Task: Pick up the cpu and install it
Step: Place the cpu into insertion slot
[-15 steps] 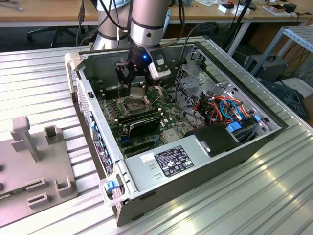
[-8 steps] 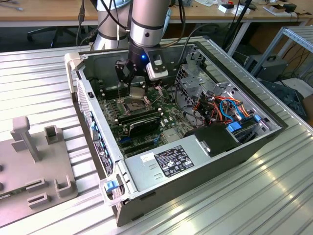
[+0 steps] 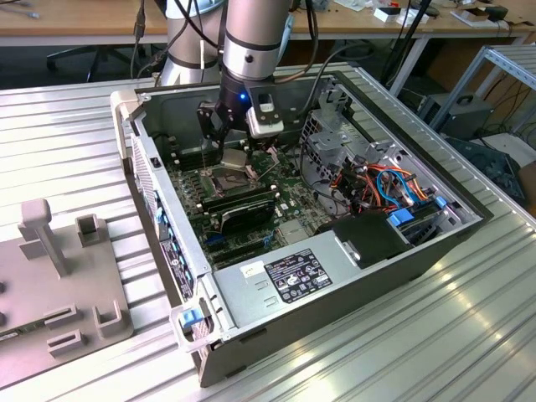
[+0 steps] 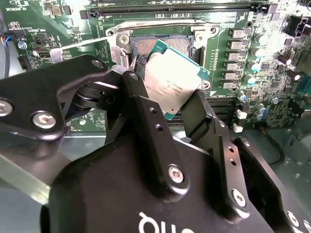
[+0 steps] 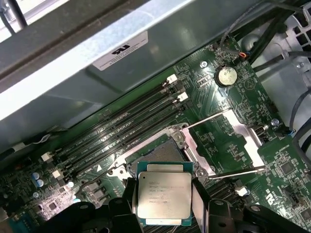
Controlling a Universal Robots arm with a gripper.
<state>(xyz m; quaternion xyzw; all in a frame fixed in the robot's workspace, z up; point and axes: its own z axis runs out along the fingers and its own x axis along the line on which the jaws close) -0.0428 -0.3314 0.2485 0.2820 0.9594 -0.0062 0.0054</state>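
Black end effector (image 4: 167, 97) clamps the cpu (image 4: 176, 81), just above the open socket (image 4: 181, 44). Arm (image 3: 255, 38) near-vertical, upper centre, exterior view.

A ribbed metal tabletop (image 3: 469, 335) with wooden desks (image 3: 84, 18) behind.

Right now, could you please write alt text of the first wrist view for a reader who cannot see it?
The gripper holds the cpu by two opposite edges, silver top toward the camera, close to the open socket on a green motherboard. The socket's hinged metal plate lies swung open beside it, and black memory slots run nearby.
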